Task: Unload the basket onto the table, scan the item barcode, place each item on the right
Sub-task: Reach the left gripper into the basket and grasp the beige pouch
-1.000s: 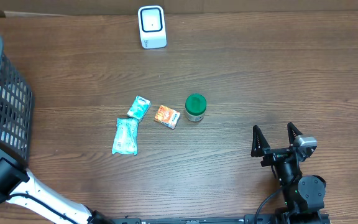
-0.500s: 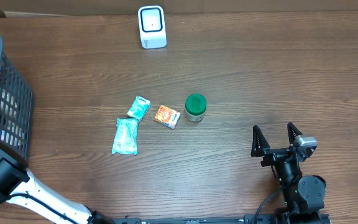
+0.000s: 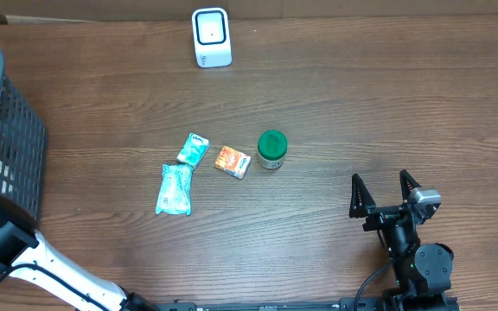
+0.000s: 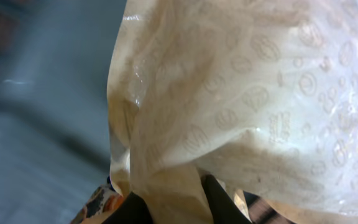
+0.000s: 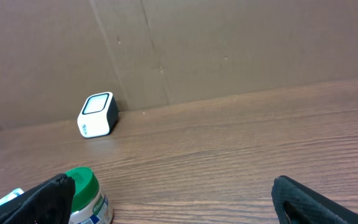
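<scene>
One cream plastic packet point(image 4: 241, 93) fills the left wrist view, its lower fold pinched by the left gripper point(image 4: 173, 208), jaws closed on it, seemingly inside the wire basket point(image 3: 11, 130) at 9 o'clock on the table point(image 3: 361, 104). The scanner point(image 3: 212, 37) stands about 2 o'clock from there, well apart. The packet's long axis cannot be told. The right gripper point(image 3: 386, 197), at 5 o'clock, gapes empty.

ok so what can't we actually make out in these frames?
- Left wrist: pale plastic bag fills the lens; contents, barcode and surroundings hidden or blurred.
- Overhead: basket interior hidden by its mesh wall and the left edge.
- Right wrist: green-lidded jar cut off by bottom edge; label unreadable.
- Overhead: orange packet and teal packets, print too small.
</scene>
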`<action>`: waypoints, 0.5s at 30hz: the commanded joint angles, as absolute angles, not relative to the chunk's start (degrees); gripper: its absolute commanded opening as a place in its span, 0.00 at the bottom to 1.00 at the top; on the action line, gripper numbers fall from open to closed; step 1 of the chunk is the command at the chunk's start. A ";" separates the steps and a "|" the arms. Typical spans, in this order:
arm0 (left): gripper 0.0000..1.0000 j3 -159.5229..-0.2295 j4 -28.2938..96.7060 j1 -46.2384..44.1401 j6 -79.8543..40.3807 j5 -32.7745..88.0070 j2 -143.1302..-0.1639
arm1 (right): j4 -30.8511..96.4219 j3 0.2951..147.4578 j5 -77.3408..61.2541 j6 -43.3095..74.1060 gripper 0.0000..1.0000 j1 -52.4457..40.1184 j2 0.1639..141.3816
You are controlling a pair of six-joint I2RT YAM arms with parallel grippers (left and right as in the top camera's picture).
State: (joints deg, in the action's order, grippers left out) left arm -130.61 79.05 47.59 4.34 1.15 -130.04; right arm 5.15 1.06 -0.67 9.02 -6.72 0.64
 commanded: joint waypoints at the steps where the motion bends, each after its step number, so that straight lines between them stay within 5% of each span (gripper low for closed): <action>1: 0.04 -141.53 82.15 47.22 -2.24 1.58 -126.98 | 4.82 0.47 -0.69 9.17 1.00 -6.42 0.16; 15: 0.04 -150.12 86.00 44.40 -4.73 29.95 -105.36 | 4.82 0.47 -0.69 9.17 1.00 -6.42 0.16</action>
State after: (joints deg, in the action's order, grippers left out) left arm -149.03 84.01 46.89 -3.97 21.71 -109.25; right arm 5.15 1.06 -0.69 9.02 -6.72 0.62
